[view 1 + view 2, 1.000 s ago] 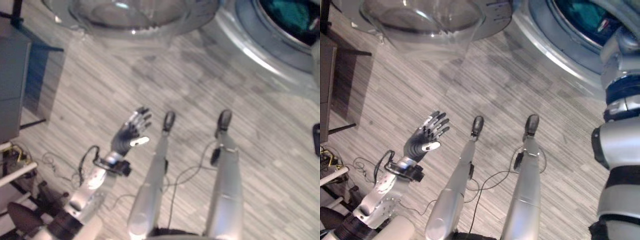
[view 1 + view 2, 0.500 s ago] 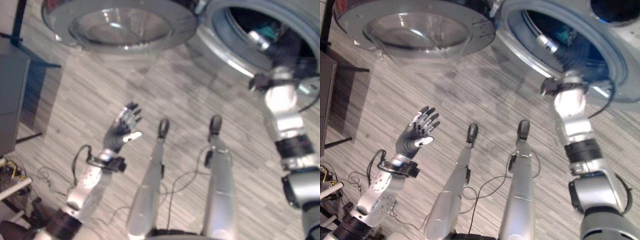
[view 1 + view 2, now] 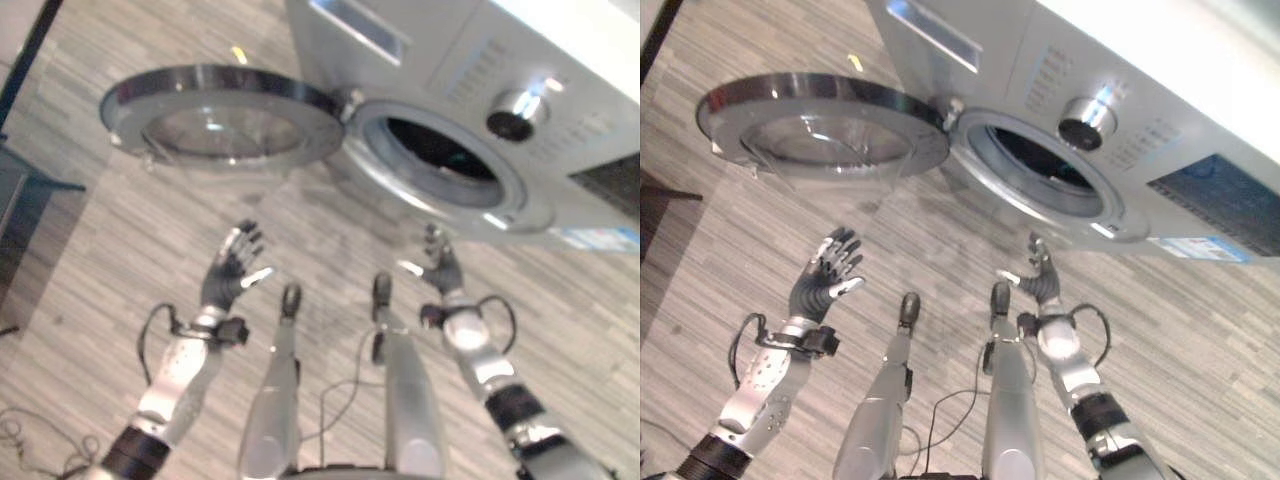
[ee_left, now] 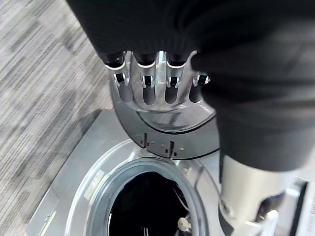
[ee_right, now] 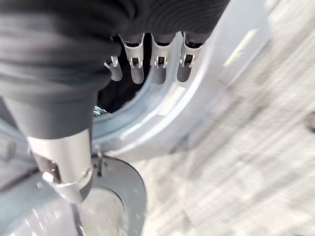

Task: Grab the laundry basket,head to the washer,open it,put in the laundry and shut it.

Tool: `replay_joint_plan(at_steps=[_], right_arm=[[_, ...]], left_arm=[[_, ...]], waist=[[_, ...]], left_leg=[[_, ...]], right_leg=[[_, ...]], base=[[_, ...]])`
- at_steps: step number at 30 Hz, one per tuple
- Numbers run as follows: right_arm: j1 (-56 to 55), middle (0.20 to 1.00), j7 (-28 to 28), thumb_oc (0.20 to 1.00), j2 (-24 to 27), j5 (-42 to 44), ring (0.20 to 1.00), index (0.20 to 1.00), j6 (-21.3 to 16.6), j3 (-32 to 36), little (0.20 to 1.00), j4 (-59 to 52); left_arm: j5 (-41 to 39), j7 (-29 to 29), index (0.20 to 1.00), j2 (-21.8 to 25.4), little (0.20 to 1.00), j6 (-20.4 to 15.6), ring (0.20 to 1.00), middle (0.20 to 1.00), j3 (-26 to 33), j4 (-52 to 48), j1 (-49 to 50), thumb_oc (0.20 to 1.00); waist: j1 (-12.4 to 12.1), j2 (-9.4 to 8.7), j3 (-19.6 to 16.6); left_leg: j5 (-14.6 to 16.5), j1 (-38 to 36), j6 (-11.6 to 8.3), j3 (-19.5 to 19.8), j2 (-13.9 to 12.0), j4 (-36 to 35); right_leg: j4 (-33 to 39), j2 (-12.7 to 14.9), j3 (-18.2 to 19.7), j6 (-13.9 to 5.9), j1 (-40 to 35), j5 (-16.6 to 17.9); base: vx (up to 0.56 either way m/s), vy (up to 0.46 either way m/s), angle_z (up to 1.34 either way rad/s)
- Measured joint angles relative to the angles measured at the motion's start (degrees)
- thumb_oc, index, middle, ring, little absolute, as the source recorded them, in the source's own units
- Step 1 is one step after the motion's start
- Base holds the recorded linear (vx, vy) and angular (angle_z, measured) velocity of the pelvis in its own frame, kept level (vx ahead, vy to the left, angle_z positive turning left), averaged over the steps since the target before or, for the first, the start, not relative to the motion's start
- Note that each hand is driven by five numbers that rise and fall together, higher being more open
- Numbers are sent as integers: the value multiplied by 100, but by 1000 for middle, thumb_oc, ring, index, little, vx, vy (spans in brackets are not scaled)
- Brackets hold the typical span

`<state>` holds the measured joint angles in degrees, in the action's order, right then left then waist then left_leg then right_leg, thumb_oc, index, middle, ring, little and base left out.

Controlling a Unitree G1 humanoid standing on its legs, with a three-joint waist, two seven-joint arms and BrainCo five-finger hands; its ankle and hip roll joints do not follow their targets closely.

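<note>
1. My right hand (image 3: pixel 1040 280) is now out of the drum (image 3: pixel 440 160), fingers apart, holding nothing.
2. My left hand (image 3: pixel 232 272) stays spread, empty.
3. Laundry dark inside the drum; door (image 3: pixel 225 120) at 10 o'clock hangs open. Shutting comes next.

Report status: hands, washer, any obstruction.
Left hand open, empty. Right hand open below drum opening. Washer door swung wide open. No obstruction seen.

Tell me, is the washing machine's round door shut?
No, the washer door is swung wide open to the side, and the dark drum opening of the washing machine is uncovered.
</note>
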<state>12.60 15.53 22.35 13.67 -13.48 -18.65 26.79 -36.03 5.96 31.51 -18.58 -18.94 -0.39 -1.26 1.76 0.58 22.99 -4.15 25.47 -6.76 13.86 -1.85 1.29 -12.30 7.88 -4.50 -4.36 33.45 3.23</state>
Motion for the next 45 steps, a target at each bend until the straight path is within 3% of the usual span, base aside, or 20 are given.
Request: replay_joint_plan(at_steps=[2, 6, 11, 12, 14, 16, 17, 18, 19, 22, 23, 26, 30, 33, 34, 35, 37, 38, 42, 45], right_arm=[[-233, 1000, -212, 1000, -190, -27, 1000, 1000, 90, 41, 1000, 591], [-745, 1000, -378, 1000, -258, -27, 1000, 1000, 272, 80, 1000, 907], [-961, 1000, -471, 1000, -688, -163, 1000, 1000, 456, 493, 1000, 1925], [-1117, 1000, -535, 1000, -738, -245, 1000, 1000, 538, 533, 1000, 2133], [-1210, 1000, -554, 1000, -856, -373, 1000, 1000, 550, 692, 1000, 2627], [-1275, 1000, -548, 1000, -874, -505, 1000, 1000, 708, 699, 1000, 2961], [-1272, 1000, -548, 1000, -870, -532, 1000, 1000, 793, 713, 1000, 3214], [-1216, 1000, -541, 1000, -838, -533, 1000, 1000, 842, 769, 1000, 3442], [-1163, 1000, -546, 1000, -837, -530, 1000, 1000, 857, 820, 1000, 3514], [-1279, 1000, -549, 1000, -782, -665, 1000, 1000, 898, 885, 1000, 3532], [-1316, 1000, -559, 1000, -779, -691, 1000, 1000, 891, 914, 1000, 3536], [-1048, 1000, -580, 1000, -944, -691, 1000, 1000, 926, 950, 1000, 4105], [-1024, 1000, -608, 1000, -1088, -706, 1000, 1000, 975, 895, 1000, 4223], [-1044, 1000, -606, 1000, -1129, -807, 1000, 1000, 1018, 759, 1000, 4237], [-1020, 1000, -614, 1000, -1128, -939, 1000, 1000, 1049, 657, 1000, 4310], [-1008, 1000, -610, 1000, -1108, -987, 1000, 1000, 1080, 659, 1000, 4420], [-1079, 1000, -612, 1000, -1110, -1137, 1000, 1000, 1126, 661, 1000, 4402], [-1268, 1000, -616, 1000, -1050, -1148, 1000, 1000, 1126, 692, 1000, 4400], [-1492, 1000, -637, 1000, -890, -1193, 1000, 1000, 1126, 630, 1000, 4385], [-1813, 1000, -706, 1000, -816, -1388, 1000, 1000, 1130, 596, 1000, 4406]], left_arm=[[203, -3, 1000, 29, 1000, 32, 1000, 1000, -18, 234, 42, 1000], [469, 2, 1000, 30, 1000, 42, 1000, 1000, -25, 479, 197, 1000], [934, 14, 1000, -76, 1000, 160, 1000, 1000, -29, 1102, 223, 1000], [1130, 37, 1000, -106, 1000, 171, 1000, 1000, -14, 1324, 409, 1000], [1374, 47, 1000, -192, 1000, 177, 1000, 1000, 135, 1633, 525, 1000], [1494, 116, 1000, -279, 1000, 279, 1000, 1000, 250, 1821, 781, 1000], [1577, 127, 1000, -318, 1000, 321, 1000, 1000, 327, 1898, 883, 1000], [1642, 115, 1000, -340, 1000, 405, 1000, 1000, 379, 1954, 1077, 1000], [1691, 105, 1000, -403, 1000, 444, 1000, 1000, 439, 2003, 1153, 1000], [1742, 54, 1000, -500, 1000, 520, 1000, 1000, 718, 1846, 1563, 1000], [1744, 47, 1000, -467, 1000, 529, 1000, 1000, 737, 1810, 1640, 1000], [1913, 47, 1000, -577, 1000, 699, 1000, 1000, 913, 1928, 1640, 1000], [2083, 95, 1000, -700, 1000, 797, 1000, 1000, 970, 2025, 1653, 1000], [2139, 200, 1000, -880, 1000, 819, 1000, 1000, 1171, 2041, 1692, 1000], [2273, 324, 1000, -887, 1000, 830, 1000, 1000, 1254, 2072, 1651, 1000], [2365, 418, 1000, -1013, 1000, 847, 1000, 1000, 1371, 2165, 1604, 1000], [2474, 549, 1000, -1034, 1000, 850, 1000, 1000, 1511, 2188, 1597, 1000], [2708, 698, 1000, -1038, 1000, 854, 1000, 1000, 1549, 2226, 1525, 1000], [3393, 1020, 1000, -963, 1000, 937, 1000, 1000, 1661, 2307, 1351, 1000], [4103, 1429, 1000, -694, 1000, 1064, 1000, 1000, 1941, 2510, 929, 1000]], waist=[[2, -165, -85], [78, -301, -254], [162, -330, -451], [170, -307, -699], [179, -340, -770], [178, -286, -987], [158, -202, -1024], [142, 8, -1107], [123, 128, -1099], [-18, 350, -1464], [-116, 306, -1647], [-400, 196, -1754], [-540, 64, -1937], [-588, -14, -2035], [-745, -110, -2119], [-809, 8, -2130], [-823, 32, -2168], [-821, 96, -2258], [-798, 178, -2275], [-744, 141, -2260]], left_leg=[[329, -361, 103, -72, 117, 455], [561, -805, 277, -235, 341, 728], [874, -998, 586, -465, 689, 1279], [1019, -1033, 758, -609, 799, 1348], [1140, -1197, 949, -768, 904, 1498], [1217, -1279, 1054, -904, 904, 1557], [1205, -1373, 1042, -1027, 858, 1608], [1204, -1466, 1228, -1206, 710, 1468], [1112, -1630, 1267, -1292, 603, 1301], [797, -2012, 1204, -1458, 427, 642], [736, -2023, 1224, -1543, 423, 465], [377, -2250, 1166, -1848, 382, 23], [273, -2209, 1054, -1983, 315, -149], [155, -2181, 909, -2094, 225, -240], [35, -2145, 740, -2287, 110, -338], [-33, -2147, 630, -2285, -57, -358], [-62, -2162, 606, -2183, -283, -359], [-192, -2181, 411, -2104, -484, -399], [-273, -2141, 280, -2048, -668, -420], [-285, -2159, 253, -1931, -689, -461]], right_leg=[[133, 65, 54, -50, -595, 1], [277, 257, 200, -182, -1171, -6], [466, 542, 373, -369, -1629, 97], [586, 695, 421, -352, -1709, 107], [659, 847, 294, -235, -1915, 209], [594, 901, 230, -274, -1958, 382], [582, 820, 32, -279, -1942, 762], [694, 681, -296, -248, -1947, 1354], [212, 608, -395, -286, -1918, 1041], [-1627, 462, -641, -282, -1795, -167], [-1721, 481, -657, -321, -1836, -373], [-1611, 659, -778, -634, -2591, -783], [-812, 639, -830, -687, -3160, -1055], [-564, 641, -800, -585, -3151, -1231], [-129, 585, -1056, -302, -3198, -1472], [80, 429, -1271, -215, -3275, -1383], [432, 170, -1408, -104, -3420, -1172], [597, -83, -1435, -3, -3519, -1136], [845, -342, -1528, 96, -3606, -1084], [1011, -382, -1636, 96, -3752, -1062]], base=[[86, 269, -11], [47, 181, -10], [57, 223, -13], [42, 208, -41], [-3, 264, -36], [-71, 210, -41], [-106, 271, -76], [-81, 206, -80], [-74, 133, -64], [-28, 20, -48], [-92, -40, -64], [-100, -71, -48], [-112, -143, -25], [-138, -268, -28], [-70, -214, -54], [-58, -148, -59], [-83, -196, -12], [-72, -154, 11], [-33, -95, 5], [10, -35, 18]])
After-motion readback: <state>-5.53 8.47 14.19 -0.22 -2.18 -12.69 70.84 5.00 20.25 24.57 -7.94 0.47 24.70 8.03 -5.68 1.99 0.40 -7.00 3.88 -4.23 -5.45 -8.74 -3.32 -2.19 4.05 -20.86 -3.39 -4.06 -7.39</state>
